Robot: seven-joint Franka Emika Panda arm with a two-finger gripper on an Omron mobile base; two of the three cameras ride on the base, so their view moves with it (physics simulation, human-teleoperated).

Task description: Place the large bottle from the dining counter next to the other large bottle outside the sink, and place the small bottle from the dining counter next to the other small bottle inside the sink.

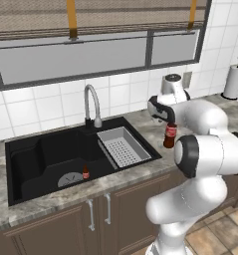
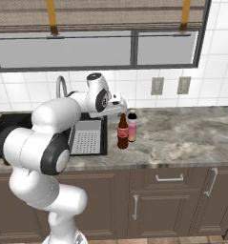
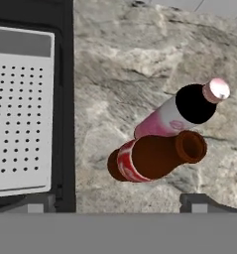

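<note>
The large bottle (image 2: 122, 132) is shown upright on the wall counter (image 2: 182, 131) just beside the pink-labelled bottle (image 2: 132, 126), right of the sink (image 1: 51, 154), beneath the gripper (image 2: 119, 106) whose jaws are spread and empty; fetching the small bottle from the dining counter is judged next.

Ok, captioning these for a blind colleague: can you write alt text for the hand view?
Seen from above, a brown bottle with a red label stands beside a pink-labelled bottle on the marbled counter. The grey perforated drain tray lies at left; the open gripper hovers above.
</note>
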